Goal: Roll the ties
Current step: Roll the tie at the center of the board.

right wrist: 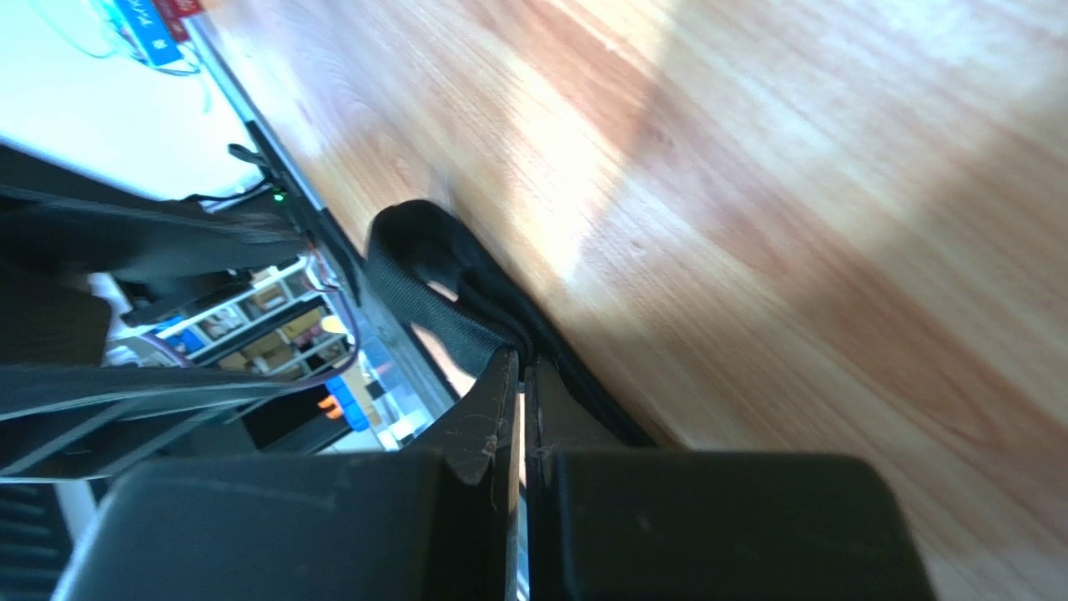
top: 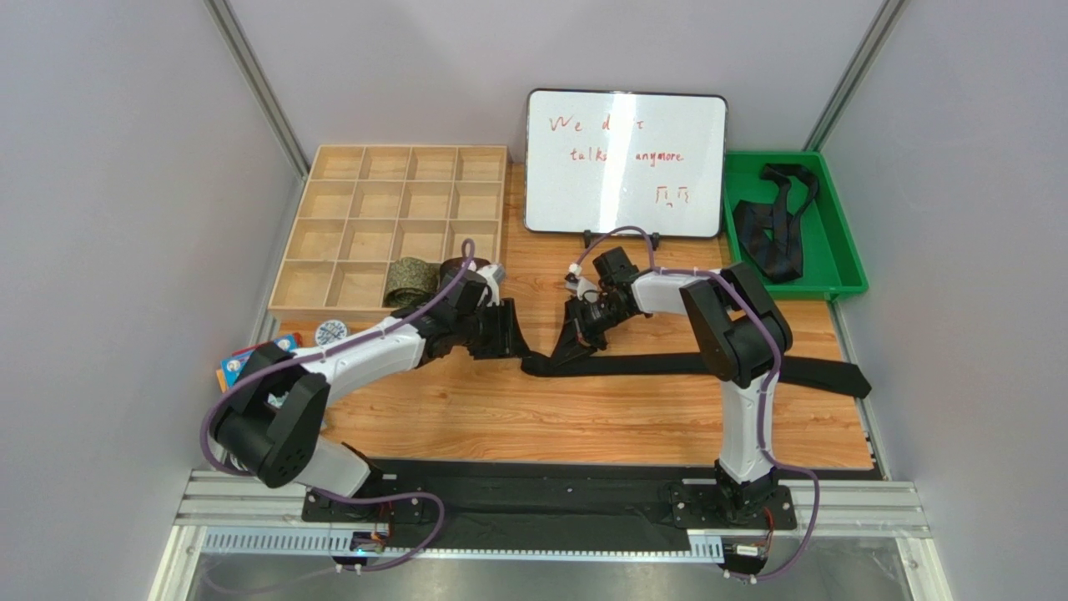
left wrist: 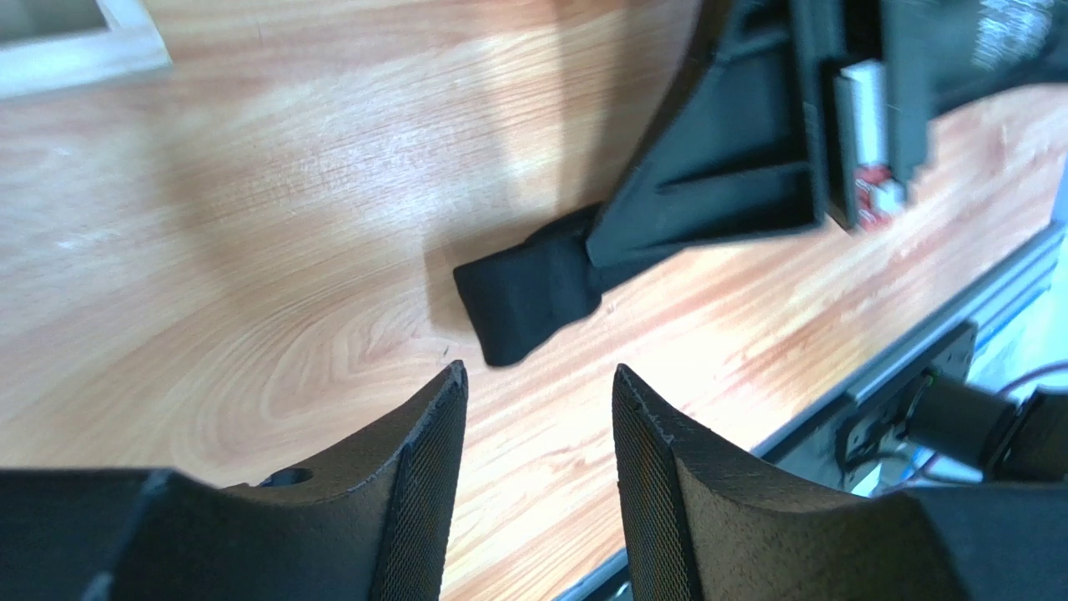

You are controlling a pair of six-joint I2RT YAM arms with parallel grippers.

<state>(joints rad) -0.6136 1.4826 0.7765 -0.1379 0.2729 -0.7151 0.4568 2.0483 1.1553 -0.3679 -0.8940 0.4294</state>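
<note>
A long, flat black tie (top: 702,366) of soft fabric lies on the wood-grain table (top: 502,420), running from the centre to the right edge. The right gripper (top: 581,336) is pinched tight on its folded left end. Just beside it, the left gripper (top: 508,332) has its ribbed fingers (left wrist: 426,476) apart with nothing between them. Behind stand three things:
- a compartmented wooden tray (top: 408,147), its near right corner hidden by the left arm, with a coiled olive patterned tie (top: 408,278) in its near row
- a whiteboard (top: 624,160)
- a green plastic bin (top: 837,251) of tangled black ties (top: 771,226)

Wooden table (top: 502,420), loaded at its far side.
A black tie (top: 702,366) lies flat outward from the right gripper (top: 577,333). Beyond that gripper stand a whiteboard (top: 627,200) and a green bin (top: 830,238), and beyond the left gripper (top: 513,334) a divided tray (top: 376,200).
</note>
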